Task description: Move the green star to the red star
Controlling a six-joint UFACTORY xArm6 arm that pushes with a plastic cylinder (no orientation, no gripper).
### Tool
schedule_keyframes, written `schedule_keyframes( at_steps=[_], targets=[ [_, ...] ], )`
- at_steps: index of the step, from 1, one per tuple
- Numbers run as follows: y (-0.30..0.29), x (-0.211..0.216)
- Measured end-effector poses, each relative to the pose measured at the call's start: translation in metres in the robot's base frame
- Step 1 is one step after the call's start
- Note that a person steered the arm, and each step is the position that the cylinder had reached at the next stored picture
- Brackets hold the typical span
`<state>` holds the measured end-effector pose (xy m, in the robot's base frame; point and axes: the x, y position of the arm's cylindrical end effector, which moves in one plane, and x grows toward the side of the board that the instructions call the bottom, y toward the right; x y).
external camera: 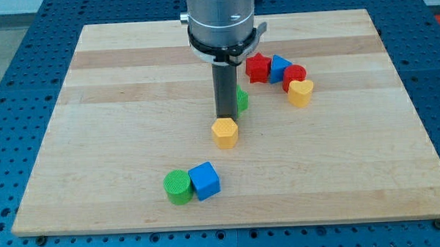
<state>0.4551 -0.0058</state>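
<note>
The green star (pixel 242 100) lies near the board's middle, mostly hidden behind my rod; only its right edge shows. My tip (pixel 226 117) stands just left of it and right above the yellow hexagon (pixel 225 132), close to both. The red star (pixel 257 67) lies up and to the right of the green star, at the left end of a cluster of blocks.
Next to the red star lie a blue triangle (pixel 280 66), a red cylinder (pixel 294 75) and a yellow heart (pixel 300 93). A green cylinder (pixel 178 187) and a blue cube (pixel 204 180) touch near the view's bottom. The wooden board (pixel 95 128) ends on all sides.
</note>
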Motion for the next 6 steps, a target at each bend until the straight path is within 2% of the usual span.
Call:
schedule_keyframes(
  at_steps=[4, 6],
  targets=[
    [0.000, -0.046],
    [0.000, -0.053]
  ],
)
